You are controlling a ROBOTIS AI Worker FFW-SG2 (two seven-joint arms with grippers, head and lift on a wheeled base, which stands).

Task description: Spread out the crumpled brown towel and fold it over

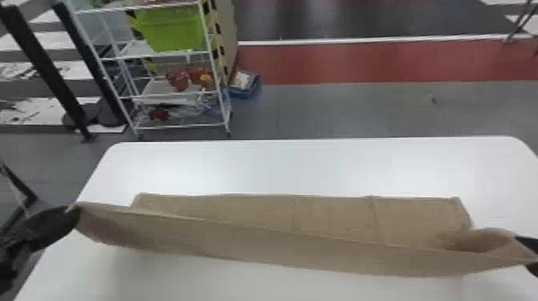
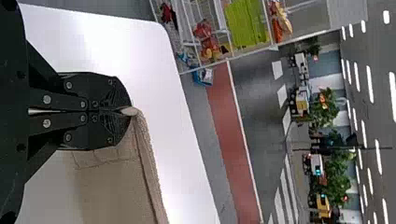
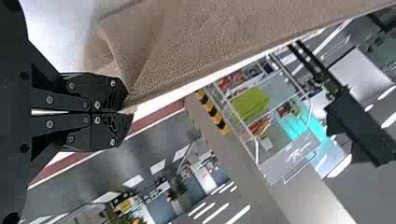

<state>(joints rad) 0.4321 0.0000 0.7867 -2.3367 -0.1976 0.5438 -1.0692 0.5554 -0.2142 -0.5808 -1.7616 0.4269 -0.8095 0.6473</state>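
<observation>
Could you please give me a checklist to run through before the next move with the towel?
1. Left gripper shut on towel: ok.
2. Right gripper shut on towel: ok.
3. Held edge stretched between the grippers: ok.
4. Towel smooth near right gripper: not ok, it is creased there.
5. Held edge laid down on table: not ok, it is raised.
6. Hidden underside free of creases: cannot tell.
</observation>
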